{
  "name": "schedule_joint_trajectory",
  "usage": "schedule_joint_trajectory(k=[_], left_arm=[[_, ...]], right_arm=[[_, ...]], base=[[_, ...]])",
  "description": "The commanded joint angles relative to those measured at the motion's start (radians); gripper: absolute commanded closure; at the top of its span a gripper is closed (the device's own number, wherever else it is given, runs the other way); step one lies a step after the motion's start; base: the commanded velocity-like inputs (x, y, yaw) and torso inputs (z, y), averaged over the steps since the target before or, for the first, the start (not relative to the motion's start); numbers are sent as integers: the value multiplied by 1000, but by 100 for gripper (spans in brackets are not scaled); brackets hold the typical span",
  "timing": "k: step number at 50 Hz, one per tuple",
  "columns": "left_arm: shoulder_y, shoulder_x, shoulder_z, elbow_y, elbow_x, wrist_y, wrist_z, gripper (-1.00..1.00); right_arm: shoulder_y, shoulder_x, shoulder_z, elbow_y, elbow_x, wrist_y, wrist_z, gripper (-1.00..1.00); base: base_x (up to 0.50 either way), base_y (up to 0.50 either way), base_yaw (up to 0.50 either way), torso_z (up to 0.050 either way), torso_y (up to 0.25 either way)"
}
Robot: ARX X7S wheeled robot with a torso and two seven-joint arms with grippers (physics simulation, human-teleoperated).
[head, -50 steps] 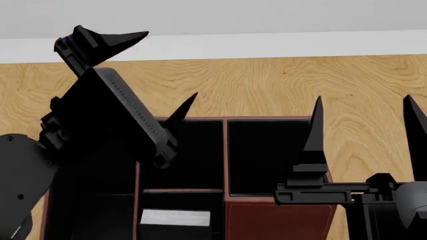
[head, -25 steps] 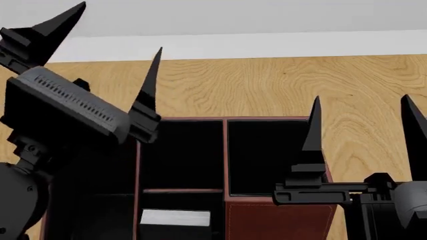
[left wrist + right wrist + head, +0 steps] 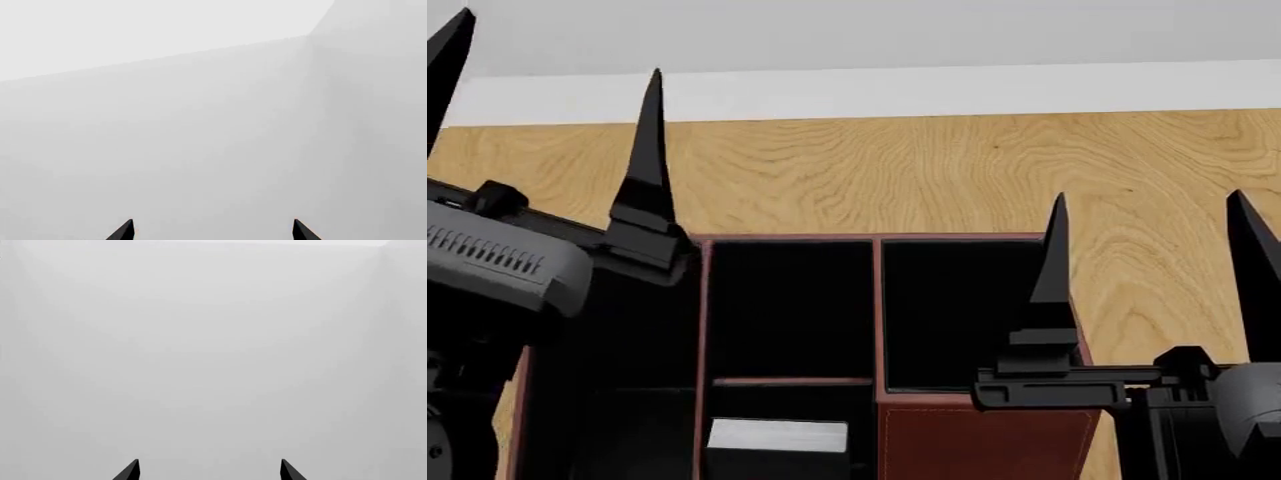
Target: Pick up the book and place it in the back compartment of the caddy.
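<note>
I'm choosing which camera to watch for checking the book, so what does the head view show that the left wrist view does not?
Only the head view shows the work area: the wooden table, the caddy with its black sections, the book lying in the short middle section at the near edge, and the open right gripper. Only the left wrist view shows a bare pale wall corner, nothing of the task. Both show the left gripper, its two pointed fingers spread and holding nothing.
</note>
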Motion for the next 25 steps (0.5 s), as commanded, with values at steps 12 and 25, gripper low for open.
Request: schedule_joint_trajectory(k=[12, 25], left_arm=[[132, -27, -51, 157, -25, 3, -66, -100], [187, -42, -62, 262, -39, -13, -86, -100]], right_arm=[[12, 1, -15, -2, -1, 4, -1, -100], [7, 5, -11, -11, 3, 4, 4, -100]], base=[[0, 0, 0, 0, 0], [0, 0, 0, 0, 0]])
